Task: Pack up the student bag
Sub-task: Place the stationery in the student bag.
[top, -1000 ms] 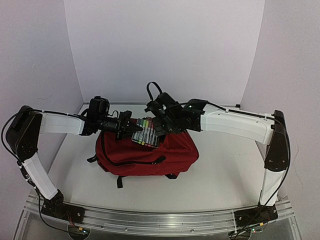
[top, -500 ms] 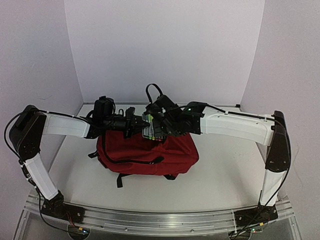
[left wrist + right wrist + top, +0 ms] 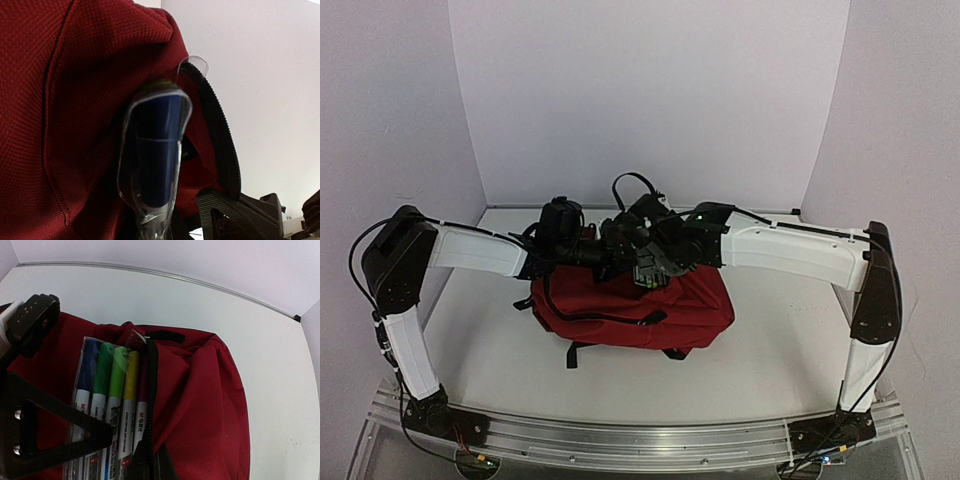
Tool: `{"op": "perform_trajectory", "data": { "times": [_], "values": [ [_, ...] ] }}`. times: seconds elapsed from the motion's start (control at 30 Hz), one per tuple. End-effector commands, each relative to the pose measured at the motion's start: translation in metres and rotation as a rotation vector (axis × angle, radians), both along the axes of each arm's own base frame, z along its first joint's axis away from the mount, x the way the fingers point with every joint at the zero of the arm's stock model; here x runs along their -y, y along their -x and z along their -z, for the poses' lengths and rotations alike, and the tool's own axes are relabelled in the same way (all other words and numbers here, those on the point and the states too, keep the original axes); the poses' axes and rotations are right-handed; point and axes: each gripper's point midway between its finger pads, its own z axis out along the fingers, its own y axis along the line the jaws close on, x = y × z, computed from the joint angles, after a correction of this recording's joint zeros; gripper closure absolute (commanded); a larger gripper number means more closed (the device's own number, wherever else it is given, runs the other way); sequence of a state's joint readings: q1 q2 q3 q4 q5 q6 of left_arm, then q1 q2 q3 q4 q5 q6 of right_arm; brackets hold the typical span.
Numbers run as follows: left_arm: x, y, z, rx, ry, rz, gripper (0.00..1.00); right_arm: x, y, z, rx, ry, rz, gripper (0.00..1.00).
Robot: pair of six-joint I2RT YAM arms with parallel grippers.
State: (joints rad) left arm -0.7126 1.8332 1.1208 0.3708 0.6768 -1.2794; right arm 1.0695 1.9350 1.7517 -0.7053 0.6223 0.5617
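Dark-red student bag [image 3: 640,310] lies in the middle of the table [image 3: 780,350], and both arms meet right over its far edge. Left gripper is clamped on the marker pack [image 3: 112,390]: blue, two greens, yellow and a red one in a clear sleeve. The pack's far end is at the bag's mouth, tucked against the black zip edge [image 3: 150,380]. How deep it sits is hard to read.

Left gripper [image 3: 613,251] is pressed in close at the opening from the left. Its wrist view is filled with red cloth and the sleeve's end, with its own fingers mostly hidden.

This looks like the insertion step, partway through. The next move calls for pushing the pack deeper, in line with the zip so the sleeve's corner doesn't snag the teeth. The left gripper should let go only once the pack rests inside.
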Motion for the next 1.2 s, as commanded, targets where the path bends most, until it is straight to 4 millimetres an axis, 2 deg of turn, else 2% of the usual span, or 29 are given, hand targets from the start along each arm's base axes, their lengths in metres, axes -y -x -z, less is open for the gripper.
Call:
{"op": "perform_trajectory", "data": {
  "times": [0.0, 0.2, 0.27, 0.5, 0.63, 0.7, 0.83, 1.03, 1.17],
  "values": [
    [0.024, 0.018, -0.003, 0.051, -0.015, 0.060, 1.00, -0.036, -0.004, -0.092, 0.158, -0.325, -0.003, 1.00],
    [0.016, 0.008, 0.014, 0.081, -0.107, 0.001, 1.00, -0.052, 0.005, -0.113, 0.100, -0.443, -0.090, 1.00],
    [0.023, 0.009, 0.009, 0.082, -0.078, 0.018, 1.00, -0.051, 0.006, -0.117, 0.101, -0.460, -0.094, 1.00],
    [0.047, 0.013, -0.011, 0.120, -0.012, 0.064, 1.00, -0.053, 0.003, -0.108, 0.097, -0.457, -0.083, 1.00],
    [0.054, 0.011, -0.001, 0.120, -0.014, 0.064, 0.96, -0.051, 0.001, -0.106, 0.107, -0.454, -0.066, 1.00],
    [0.055, 0.011, 0.003, 0.122, -0.013, 0.065, 0.89, -0.049, 0.001, -0.106, 0.110, -0.451, -0.060, 1.00],
    [0.048, 0.013, 0.002, 0.158, -0.056, 0.062, 0.70, -0.043, 0.001, -0.104, 0.116, -0.441, -0.045, 1.00],
    [0.018, 0.016, -0.009, 0.252, -0.209, 0.020, 0.44, -0.036, 0.002, -0.101, 0.116, -0.433, -0.033, 1.00],
    [0.002, 0.023, -0.016, 0.278, -0.264, 0.014, 0.34, -0.035, 0.002, -0.099, 0.109, -0.431, -0.034, 1.00]
  ]
}}
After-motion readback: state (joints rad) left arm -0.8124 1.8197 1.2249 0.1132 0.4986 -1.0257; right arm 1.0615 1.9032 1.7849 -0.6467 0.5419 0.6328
